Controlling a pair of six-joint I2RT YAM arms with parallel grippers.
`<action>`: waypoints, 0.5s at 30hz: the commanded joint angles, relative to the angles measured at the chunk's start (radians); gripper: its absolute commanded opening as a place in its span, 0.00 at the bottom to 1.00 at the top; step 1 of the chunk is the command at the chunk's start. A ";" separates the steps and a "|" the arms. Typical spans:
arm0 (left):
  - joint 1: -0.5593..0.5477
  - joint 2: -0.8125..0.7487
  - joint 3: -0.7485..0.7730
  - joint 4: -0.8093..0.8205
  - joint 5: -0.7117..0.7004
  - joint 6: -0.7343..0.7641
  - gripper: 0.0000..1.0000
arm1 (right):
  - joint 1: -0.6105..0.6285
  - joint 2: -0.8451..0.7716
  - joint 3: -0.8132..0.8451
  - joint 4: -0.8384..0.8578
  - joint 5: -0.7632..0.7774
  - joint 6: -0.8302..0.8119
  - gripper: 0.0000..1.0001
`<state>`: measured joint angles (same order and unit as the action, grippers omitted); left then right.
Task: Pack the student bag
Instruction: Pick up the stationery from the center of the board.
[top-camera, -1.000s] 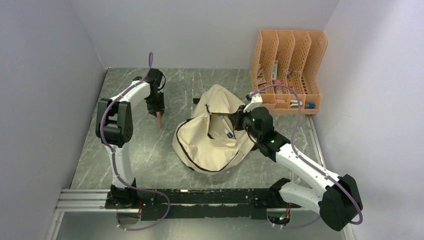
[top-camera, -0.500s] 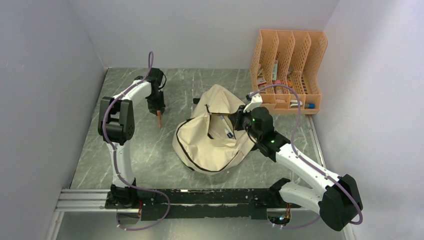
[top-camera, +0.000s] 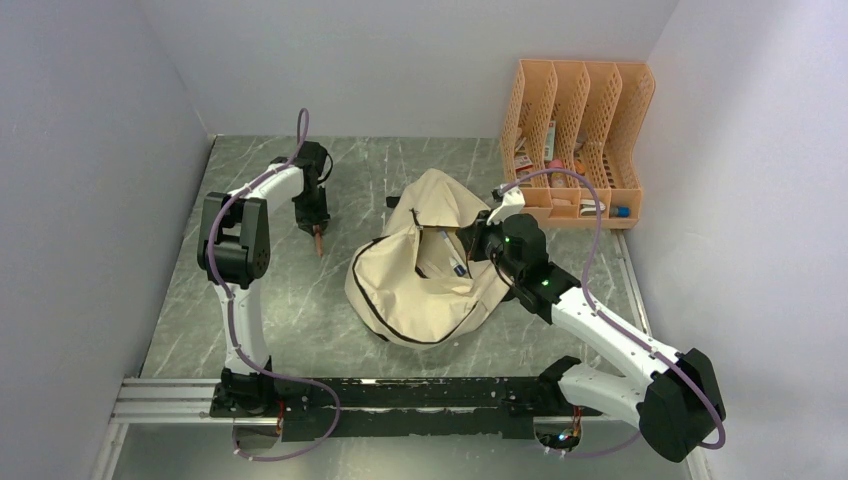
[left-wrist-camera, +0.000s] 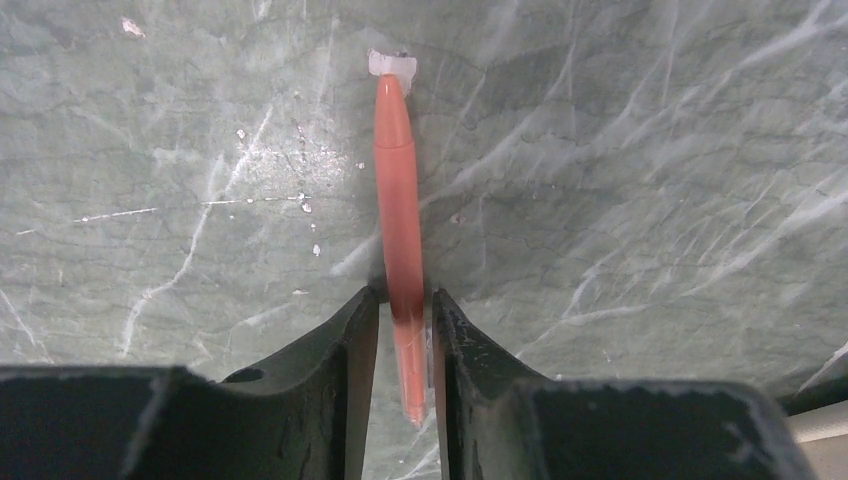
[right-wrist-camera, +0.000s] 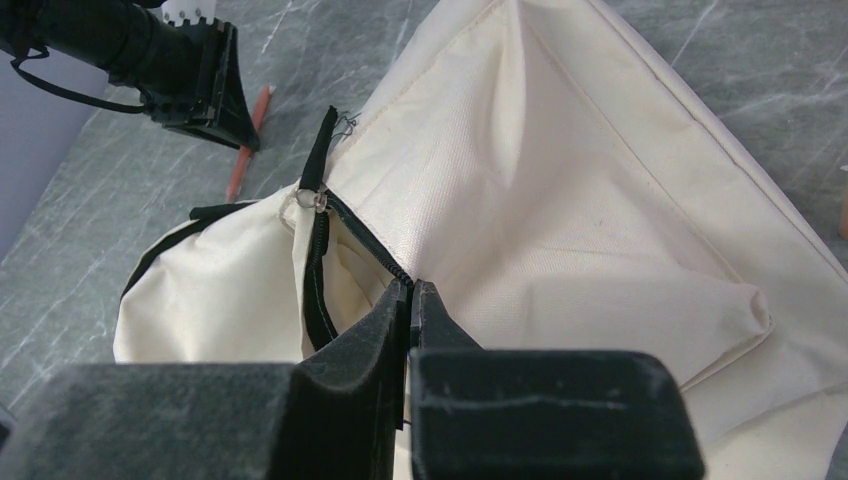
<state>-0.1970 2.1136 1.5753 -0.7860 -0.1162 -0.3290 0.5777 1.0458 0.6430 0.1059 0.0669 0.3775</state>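
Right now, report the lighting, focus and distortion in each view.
Top external: even, soft light, faint shadows, sharp throughout, walls splaying outward. Left wrist: pen and table sharp, foreground dark and soft. Right wrist: student bag crisp, foreground dark and blurred.

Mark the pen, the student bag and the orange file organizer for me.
pen (left-wrist-camera: 397, 190): left wrist view, middle of its orange barrel.
student bag (top-camera: 415, 295): top external view, beige fabric of its near side.
file organizer (top-camera: 632, 120): top external view, its rightmost perforated wall.
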 joint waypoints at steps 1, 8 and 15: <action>0.007 0.017 -0.025 0.034 -0.012 0.001 0.31 | -0.004 -0.013 0.021 0.006 0.008 -0.006 0.00; 0.007 -0.007 -0.037 0.043 -0.008 0.010 0.20 | -0.004 -0.007 0.029 0.002 0.004 -0.005 0.00; 0.007 -0.124 -0.061 0.110 0.113 0.064 0.11 | -0.004 0.003 0.048 -0.001 0.019 -0.001 0.00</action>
<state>-0.1959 2.0796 1.5299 -0.7364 -0.0830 -0.3046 0.5777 1.0462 0.6472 0.0986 0.0673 0.3779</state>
